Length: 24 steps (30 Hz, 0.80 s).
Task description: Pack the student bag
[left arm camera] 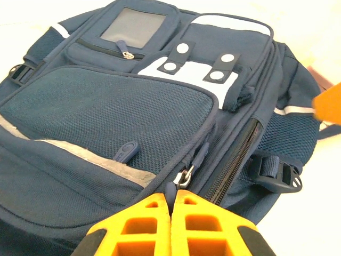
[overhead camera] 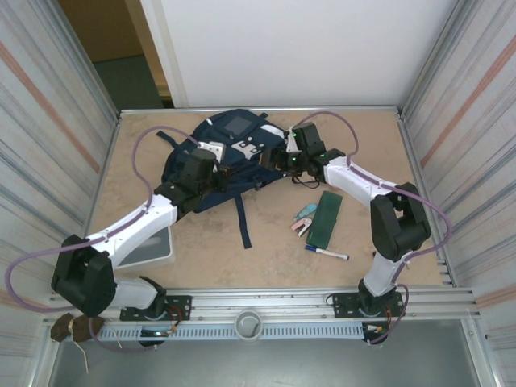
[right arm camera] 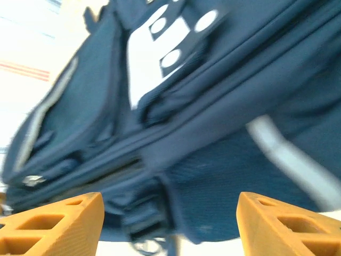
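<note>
The student bag (overhead camera: 234, 149), a navy backpack with white patches, lies flat at the back middle of the table. My left gripper (left arm camera: 174, 196) is shut on the dark pull tab of a zipper (left arm camera: 185, 176) on the bag's side seam (left arm camera: 106, 112). In the top view that gripper (overhead camera: 211, 173) sits over the bag's left part. My right gripper (right arm camera: 169, 213) stands open at the bag's right side (right arm camera: 224, 160), nothing between its orange fingers (right arm camera: 58, 224); the picture is blurred. It shows in the top view (overhead camera: 284, 158) next to the bag.
A green book (overhead camera: 326, 218), a small teal and pink item (overhead camera: 302, 219) and a marker (overhead camera: 326, 253) lie right of centre. A white box (overhead camera: 153, 248) sits by the left arm. A dark strap (overhead camera: 242, 218) trails forward from the bag.
</note>
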{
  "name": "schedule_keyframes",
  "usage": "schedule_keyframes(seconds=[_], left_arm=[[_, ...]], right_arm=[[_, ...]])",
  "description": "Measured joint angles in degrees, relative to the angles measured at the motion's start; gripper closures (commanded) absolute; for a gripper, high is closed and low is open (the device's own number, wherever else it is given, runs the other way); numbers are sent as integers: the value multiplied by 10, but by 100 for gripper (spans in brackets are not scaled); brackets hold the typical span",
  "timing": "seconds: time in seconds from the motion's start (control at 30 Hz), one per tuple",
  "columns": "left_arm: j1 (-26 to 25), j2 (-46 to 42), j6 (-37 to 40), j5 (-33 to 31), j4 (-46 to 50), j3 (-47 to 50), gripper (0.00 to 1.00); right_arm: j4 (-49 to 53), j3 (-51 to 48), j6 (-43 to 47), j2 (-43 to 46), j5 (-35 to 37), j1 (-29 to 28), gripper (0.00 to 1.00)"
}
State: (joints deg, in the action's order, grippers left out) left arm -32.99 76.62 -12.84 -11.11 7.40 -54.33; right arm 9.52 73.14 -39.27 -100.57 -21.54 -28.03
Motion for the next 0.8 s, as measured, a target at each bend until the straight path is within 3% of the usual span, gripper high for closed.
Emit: schedule_keyframes(seconds=[0.3, 0.6, 0.8], left_arm=[[-14, 5, 1, 0, -5, 0, 100], [-18, 6, 11, -1, -24, 21, 100], [-4, -5, 26, -13, -35, 48, 100]], right_arm=[[-46, 13, -93, -74, -13, -13, 40], [-54, 28, -112, -91, -2, -9, 93], [-47, 28, -97, -91, -13, 2, 100]])
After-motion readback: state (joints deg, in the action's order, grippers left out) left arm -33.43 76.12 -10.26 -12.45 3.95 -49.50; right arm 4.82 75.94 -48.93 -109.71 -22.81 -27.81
